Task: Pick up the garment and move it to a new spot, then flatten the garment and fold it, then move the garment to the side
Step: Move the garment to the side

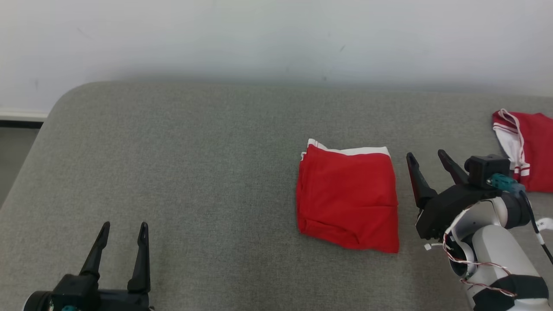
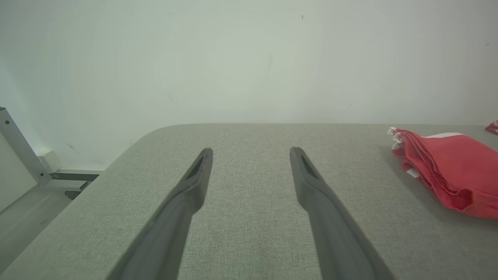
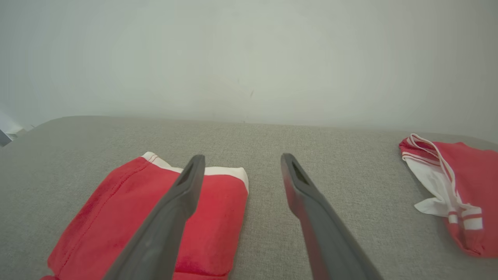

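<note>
My left gripper (image 1: 125,225) and right gripper (image 1: 425,154) gape empty, folded red white-banded cloth garment (image 1: 348,201) just beside the right, grey fabric tabletop (image 1: 173,172) stretching wide leftward.

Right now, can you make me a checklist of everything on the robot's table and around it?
Surface: grey fabric tabletop, with a rounded corner at the far left.
Job's things: red garment, folded into a rectangle with a white band on its far edge, lying flat right of centre.
Clutter: second red garment with white striped trim, rumpled, at the right edge.
Grippers: left gripper open, at the near left, holding nothing; right gripper open, just right of the folded garment, holding nothing.
Cables: red and white wires and a black cable on the right arm.
Surroundings: pale wall behind; metal frame to the left.
</note>
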{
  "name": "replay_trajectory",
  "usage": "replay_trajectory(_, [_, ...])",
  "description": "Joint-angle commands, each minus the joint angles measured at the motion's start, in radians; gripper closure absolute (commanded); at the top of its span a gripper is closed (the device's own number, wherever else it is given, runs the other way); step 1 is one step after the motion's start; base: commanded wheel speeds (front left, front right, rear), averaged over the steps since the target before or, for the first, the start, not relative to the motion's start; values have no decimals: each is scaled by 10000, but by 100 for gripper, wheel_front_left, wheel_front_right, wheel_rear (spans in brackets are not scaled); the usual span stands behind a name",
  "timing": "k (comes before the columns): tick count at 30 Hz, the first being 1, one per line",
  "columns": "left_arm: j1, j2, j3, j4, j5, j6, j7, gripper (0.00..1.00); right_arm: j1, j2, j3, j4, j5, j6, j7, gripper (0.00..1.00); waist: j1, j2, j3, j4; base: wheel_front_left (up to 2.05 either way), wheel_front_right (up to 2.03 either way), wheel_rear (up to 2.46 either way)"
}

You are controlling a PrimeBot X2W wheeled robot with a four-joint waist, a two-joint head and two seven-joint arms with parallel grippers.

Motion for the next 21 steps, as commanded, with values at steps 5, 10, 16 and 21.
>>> replay_trajectory(5, [-381,83,-132,89,-227,16,-27,0,-615,102,132,1244,-82,-27,-40,0,-1,-1,473,336,0,0,0])
replay_trajectory(10, [-582,100,-241,148,-230,17,-27,0,-1092,322,201,2569,-104,-27,-95,0,-1,-1,692,463,0,0,0])
replay_trajectory(16, [-758,152,-338,219,-323,17,-27,0,-1383,596,199,4021,-94,-27,-177,0,-1,-1,858,521,0,0,0])
replay_trajectory(21, [-851,204,-292,249,-379,16,-27,0,-1476,865,310,4832,33,-27,-342,0,-1,-1,944,461,0,0,0])
